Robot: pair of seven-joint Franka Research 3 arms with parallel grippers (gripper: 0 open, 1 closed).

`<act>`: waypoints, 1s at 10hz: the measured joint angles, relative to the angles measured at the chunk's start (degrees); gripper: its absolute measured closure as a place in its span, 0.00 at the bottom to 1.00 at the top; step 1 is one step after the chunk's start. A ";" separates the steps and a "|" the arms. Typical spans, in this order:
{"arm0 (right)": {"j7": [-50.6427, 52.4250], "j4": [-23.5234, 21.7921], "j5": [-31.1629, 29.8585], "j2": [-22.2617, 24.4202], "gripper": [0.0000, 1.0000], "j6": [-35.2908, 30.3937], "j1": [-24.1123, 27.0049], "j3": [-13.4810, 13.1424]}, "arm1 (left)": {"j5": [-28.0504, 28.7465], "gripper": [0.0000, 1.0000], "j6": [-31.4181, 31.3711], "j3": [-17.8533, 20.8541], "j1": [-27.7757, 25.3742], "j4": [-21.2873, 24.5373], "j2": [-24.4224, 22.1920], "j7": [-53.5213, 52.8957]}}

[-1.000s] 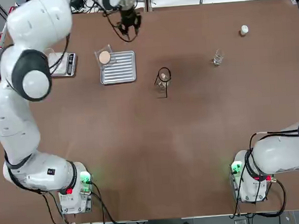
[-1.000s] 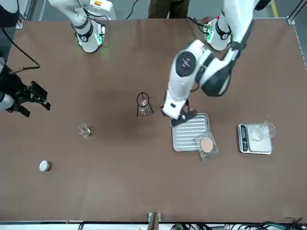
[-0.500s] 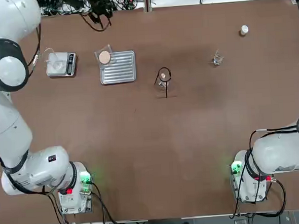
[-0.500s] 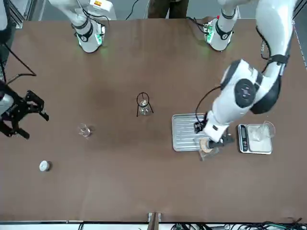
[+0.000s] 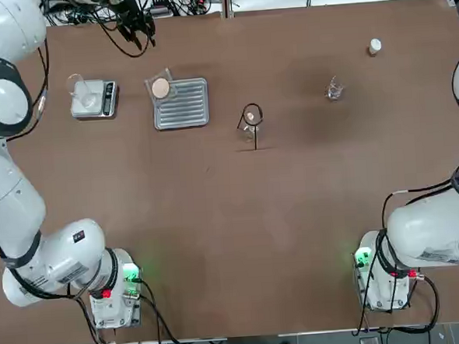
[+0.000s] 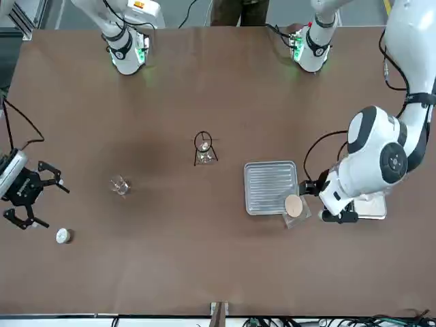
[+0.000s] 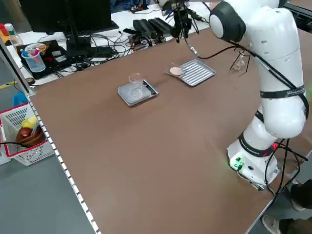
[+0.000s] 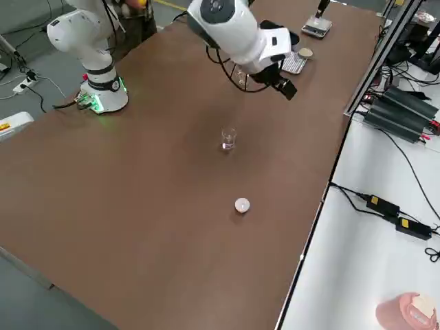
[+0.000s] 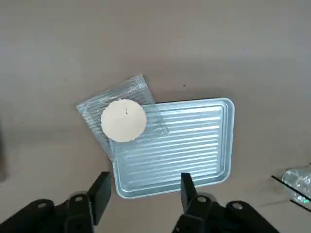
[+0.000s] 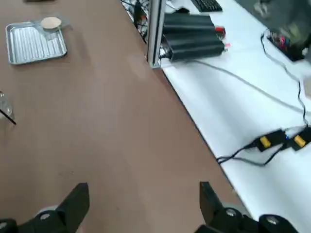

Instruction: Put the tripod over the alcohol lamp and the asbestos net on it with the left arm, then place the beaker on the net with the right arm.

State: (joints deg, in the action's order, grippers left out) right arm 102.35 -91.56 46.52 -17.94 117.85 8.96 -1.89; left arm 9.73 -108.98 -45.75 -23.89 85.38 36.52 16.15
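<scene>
The black wire tripod [image 5: 251, 114] stands mid-table over the small glass alcohol lamp [image 5: 250, 119], also seen as tripod [image 6: 203, 142] and lamp [image 6: 204, 157]. The asbestos net [image 5: 160, 87], grey mesh with a beige disc, lies on the far left corner of a ribbed tray [image 5: 187, 108]. My left gripper [image 9: 143, 182] hangs open and empty high above the tray, net [image 9: 123, 119] ahead of its fingers. In the top view that gripper [image 5: 138, 28] is beyond the tray. The clear beaker [image 5: 334, 90] stands alone on the right. My right gripper [image 6: 27, 195] hovers open near the far right edge.
A small white bottle [image 5: 375, 47] sits far right, close to the right gripper. A digital scale [image 5: 94, 98] carrying a glass cup [image 5: 76, 84] stands left of the tray. Cables and power units lie on the bench beyond the table's far edge.
The left arm swung from behind the tripod leftward past the tray, and its jaws spread wider. The right gripper drifted toward the far edge by the white bottle.
</scene>
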 joint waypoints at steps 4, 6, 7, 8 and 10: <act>35.93 -9.21 17.73 -0.91 0.00 -4.19 2.49 0.05 | -4.06 0.31 -0.30 0.66 -4.46 0.10 5.12 -20.02; 46.12 -13.41 22.72 -1.49 0.00 -13.23 5.36 0.03 | -4.37 0.26 -0.57 2.22 -4.77 0.08 6.30 -22.47; 48.29 -14.75 23.33 -1.99 0.00 -16.97 6.83 0.01 | -4.38 0.19 -0.61 2.95 -4.78 0.07 6.47 -22.67; 48.90 -15.65 23.43 -2.39 0.00 -18.92 8.08 0.02 | -4.38 0.12 -0.62 3.46 -4.69 0.07 6.56 -22.70; 48.58 -18.13 23.55 -2.59 0.00 -19.57 9.29 0.02 | -4.38 0.03 -0.64 4.51 -5.01 0.04 6.59 -23.11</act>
State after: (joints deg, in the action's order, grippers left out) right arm 150.92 -109.69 70.07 -20.54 98.28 18.26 -1.87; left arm 5.35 -109.61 -41.24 -28.90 85.42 43.12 -6.96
